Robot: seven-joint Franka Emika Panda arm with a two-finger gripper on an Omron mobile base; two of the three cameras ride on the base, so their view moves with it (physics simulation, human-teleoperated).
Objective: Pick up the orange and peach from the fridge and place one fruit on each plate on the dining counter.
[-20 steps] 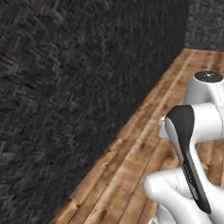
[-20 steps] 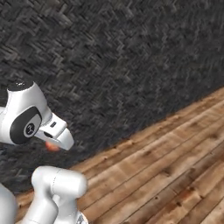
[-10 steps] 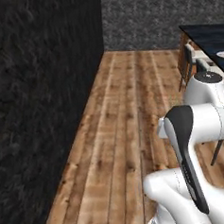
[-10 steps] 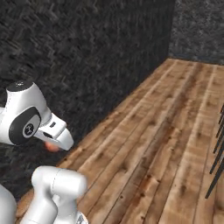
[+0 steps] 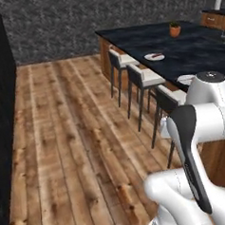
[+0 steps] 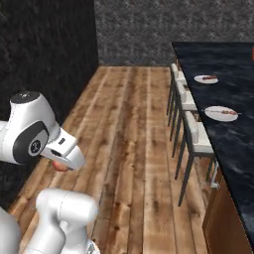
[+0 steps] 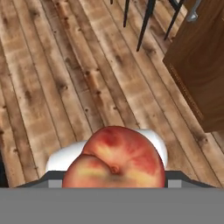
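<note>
Peach (image 7: 114, 158) clamped in the gripper (image 6: 62, 163), lower left, as the turning base brings dining counter (image 6: 233, 74) and plates (image 6: 221, 113) into view.

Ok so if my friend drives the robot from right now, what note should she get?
Pincer: shut on the peach, carried low over the wood floor.
Dining counter: ahead on the right, with the near plate and the far plate on it. Each plate bears small dark marks, too small to tell what.
Done: peach is picked up.
Left: bring the peach to the counter and set it on one plate. Check for the orange; if it is not placed, fetch it for the other plate.
</note>
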